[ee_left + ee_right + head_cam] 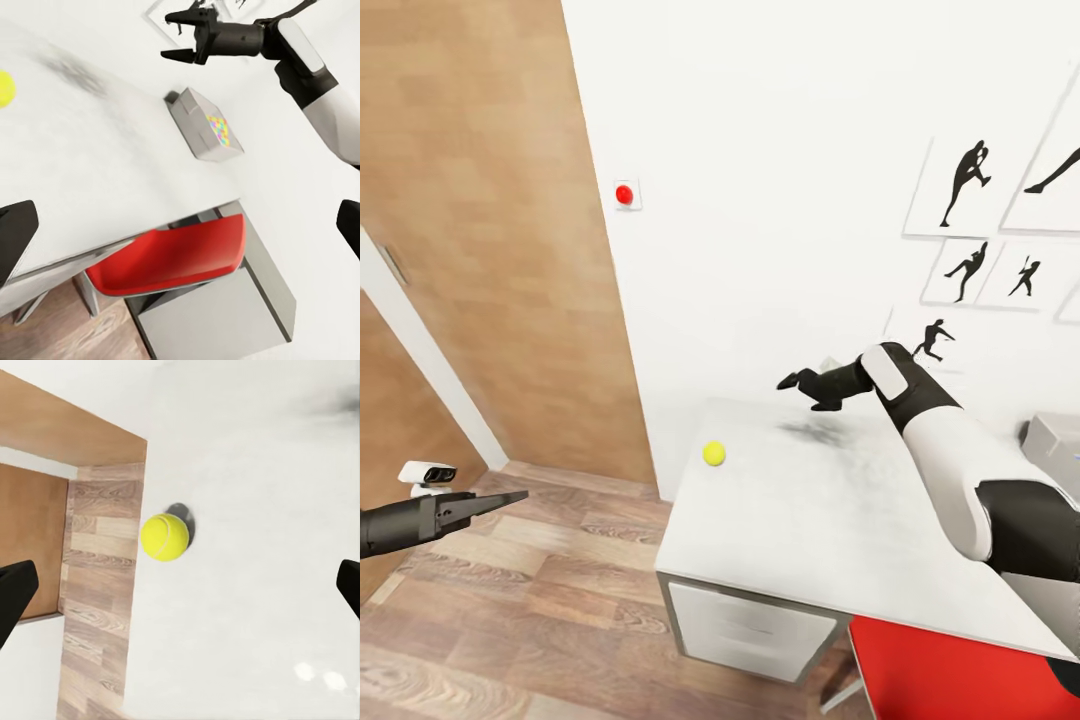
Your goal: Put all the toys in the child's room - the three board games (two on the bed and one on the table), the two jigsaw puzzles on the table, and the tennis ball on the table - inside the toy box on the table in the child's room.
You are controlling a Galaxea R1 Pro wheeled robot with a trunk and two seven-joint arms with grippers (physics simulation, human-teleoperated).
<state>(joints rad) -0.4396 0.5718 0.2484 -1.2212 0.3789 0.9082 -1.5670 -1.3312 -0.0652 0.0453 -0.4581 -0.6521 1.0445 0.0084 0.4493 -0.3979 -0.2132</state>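
Tennis ball (713, 453) sits alone on the pale desk (830, 520), close to the desk's left edge and not far from the back corner by the wall, with bare top all around it. From my right wrist camera the ball (164, 537) lies ahead and somewhat toward the desk edge, floor planks showing just beyond it; the two dark fingertips sit far apart at the frame's sides with nothing between them, so I read the right gripper (812, 385) as wide open and empty. It hangs above the back part of the desk, near the wall, and the ball lies away from the wall and toward the left edge from it. The ball being round, no long axis to line up on; any approach angle should serve. My left gripper (495, 500) hovers off the desk over the wood floor, well apart from the ball, fingers wide open in the left wrist view, holding nothing. Right arm is plainly nearer, so my judgement is that it takes the pick. Toy box (205, 125) stands further along the desk with a mosaic-patterned puzzle (217, 126) visible inside. Red chair (172, 259) is tucked under the front edge.
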